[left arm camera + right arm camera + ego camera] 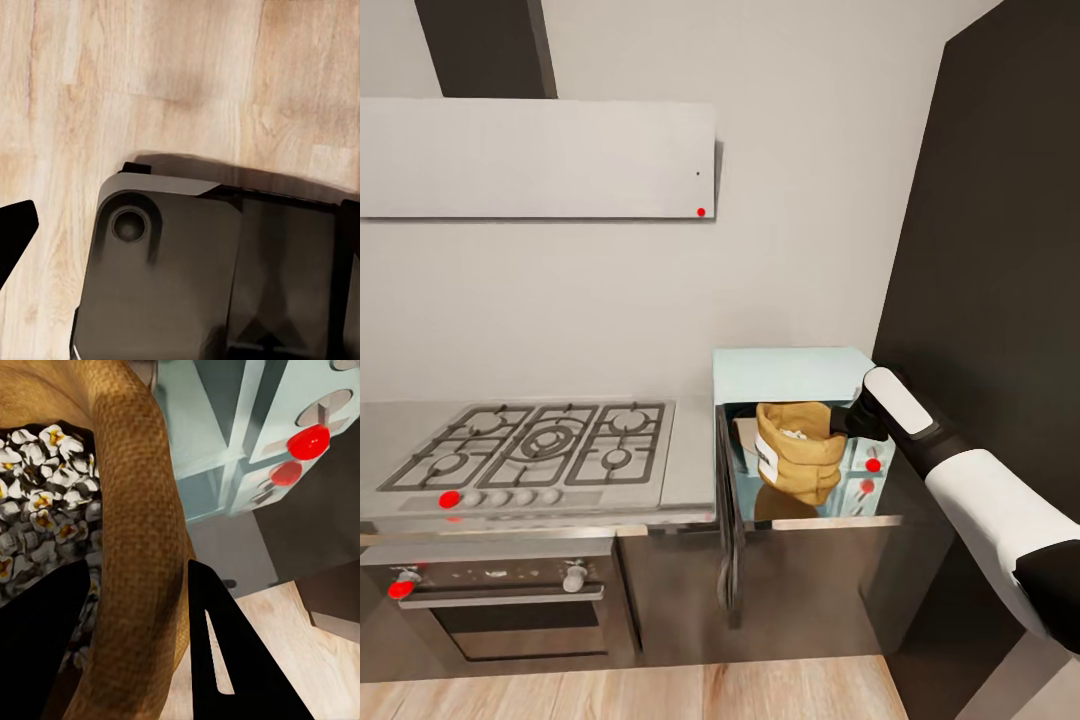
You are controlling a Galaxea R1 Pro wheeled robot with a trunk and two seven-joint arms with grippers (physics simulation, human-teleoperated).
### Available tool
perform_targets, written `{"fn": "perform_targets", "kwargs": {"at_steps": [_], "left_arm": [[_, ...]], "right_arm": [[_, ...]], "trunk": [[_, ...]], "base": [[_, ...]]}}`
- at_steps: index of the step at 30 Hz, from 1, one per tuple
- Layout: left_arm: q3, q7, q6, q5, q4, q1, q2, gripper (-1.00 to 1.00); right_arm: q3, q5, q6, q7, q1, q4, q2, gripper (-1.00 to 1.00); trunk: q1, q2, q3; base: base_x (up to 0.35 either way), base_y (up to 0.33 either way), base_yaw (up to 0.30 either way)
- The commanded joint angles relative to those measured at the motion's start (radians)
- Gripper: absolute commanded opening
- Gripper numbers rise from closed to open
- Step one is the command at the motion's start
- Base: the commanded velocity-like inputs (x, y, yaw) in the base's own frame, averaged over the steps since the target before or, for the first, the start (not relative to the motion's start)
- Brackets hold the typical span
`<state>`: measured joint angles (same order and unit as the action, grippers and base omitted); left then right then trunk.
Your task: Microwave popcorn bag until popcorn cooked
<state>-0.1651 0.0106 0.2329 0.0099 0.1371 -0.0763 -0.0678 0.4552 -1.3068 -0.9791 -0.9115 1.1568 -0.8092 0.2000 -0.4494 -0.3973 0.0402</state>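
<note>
The pale mint-blue microwave (790, 372) stands on the countertop (840, 521) with its dark door (730, 520) swung open toward me. The tan popcorn bag (800, 455) hangs at the open front, just above the cavity floor; how far inside it is I cannot tell. My right gripper (845, 420) is shut on the bag's rolled rim from the right. In the right wrist view the rim of the bag (135, 510) runs between the two black fingers (225, 660), and white popcorn (45, 487) fills the bag. One black fingertip (15, 232) of the left gripper shows over the floor.
A steel gas hob (540, 445) with an oven (500, 600) below lies left of the microwave, under a white hood (530, 155). A tall dark cabinet (1000, 250) rises close on the right. The control panel's red button (873, 465) sits to the right of the bag. My own base (187, 277) stands on the wood floor (660, 690).
</note>
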Motion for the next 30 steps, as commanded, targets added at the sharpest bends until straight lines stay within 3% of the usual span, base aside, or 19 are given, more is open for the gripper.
{"fn": "perform_targets", "kwargs": {"at_steps": [1,10,22,30], "left_arm": [[-0.003,0.001,0.003,0.001,-0.001,-0.001,0.000,1.00],[-0.005,0.001,0.003,0.002,-0.001,-0.002,0.000,1.00],[-0.003,0.000,0.003,0.001,-0.001,-0.002,0.000,1.00],[-0.004,0.001,0.003,0.001,-0.001,-0.001,0.000,1.00]], "right_arm": [[0.001,0.000,0.030,-0.009,0.002,-0.002,0.001,-1.00],[0.001,0.000,0.030,-0.009,0.002,-0.002,0.001,-1.00],[0.000,0.000,0.030,-0.009,0.002,-0.002,0.001,-1.00],[0.000,0.000,0.030,-0.009,0.001,-0.002,0.001,-1.00]], "trunk": [[-0.001,-0.003,0.002],[-0.001,-0.003,0.002],[-0.001,-0.003,0.002],[-0.001,-0.003,0.002]], "base": [[0.001,0.000,0.000],[0.188,0.000,0.000],[0.017,0.000,0.000],[0.151,0.000,0.000]]}}
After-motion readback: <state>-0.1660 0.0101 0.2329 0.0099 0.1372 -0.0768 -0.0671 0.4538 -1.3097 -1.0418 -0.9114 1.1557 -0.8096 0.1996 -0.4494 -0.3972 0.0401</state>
